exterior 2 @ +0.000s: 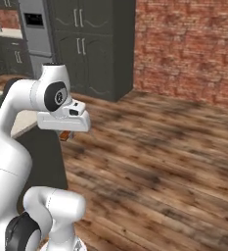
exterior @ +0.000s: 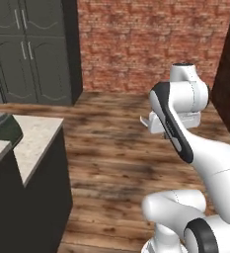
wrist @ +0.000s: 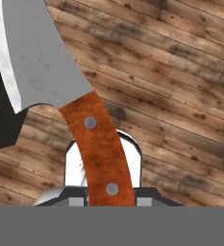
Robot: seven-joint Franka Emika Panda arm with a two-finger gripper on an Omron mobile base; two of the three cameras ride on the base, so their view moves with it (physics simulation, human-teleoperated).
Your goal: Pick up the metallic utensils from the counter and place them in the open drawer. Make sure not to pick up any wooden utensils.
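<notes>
In the hand view your gripper point(wrist: 102, 202) is pinching the reddish-brown wooden handle of a broad-bladed knife with a grey metal blade point(wrist: 39, 57). The handle carries two round silver rivets and runs up from between the jaws toward the upper left, where the wide blade widens out with a bright ground edge along its left side. Behind the knife you see brown plank floor point(wrist: 180, 72).

In the left base view the white arm rises from the lower right, and the hand point(exterior: 178, 121) hangs over the plank floor, well apart from the table. The pale beige speckled stone table on its dark base point(exterior: 35, 136) sits at the left edge of that view, with a dark grey-green object partly visible at its far left end; you cannot tell what that is.

In the right base view a small bit of the orange-brown handle point(exterior 2: 64, 135) shows under the hand, near the table's corner. Dark grey-green tall cabinets point(exterior 2: 93, 44) and a red brick wall point(exterior 2: 189, 46) stand at the far side of the room.
</notes>
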